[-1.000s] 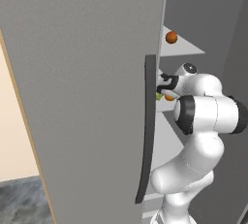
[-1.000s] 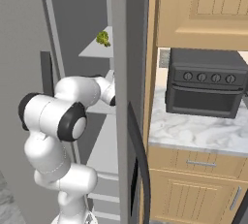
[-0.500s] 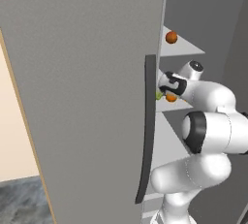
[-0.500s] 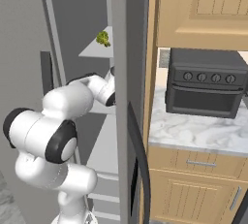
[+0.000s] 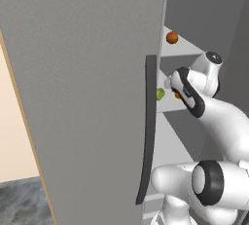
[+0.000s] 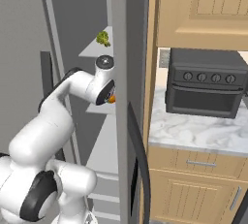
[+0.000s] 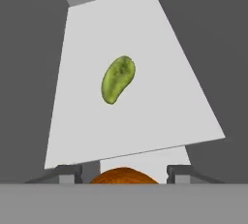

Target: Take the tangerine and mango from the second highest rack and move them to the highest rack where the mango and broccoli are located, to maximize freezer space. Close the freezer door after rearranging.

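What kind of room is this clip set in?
A rendered home kitchen, most likely: a tall grey freezer stands open beside wooden cabinets, and a dark countertop oven sits on a marble counter.

Kitchen: freezer (image 6: pixel 128 48), countertop oven (image 6: pixel 206 89)

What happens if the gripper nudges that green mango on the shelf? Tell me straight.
The mango is a curved, bean-shaped lump lying flat on the second highest rack, so it would probably slide or spin rather than roll. Its smooth, rounded skin may slip between the fingers.
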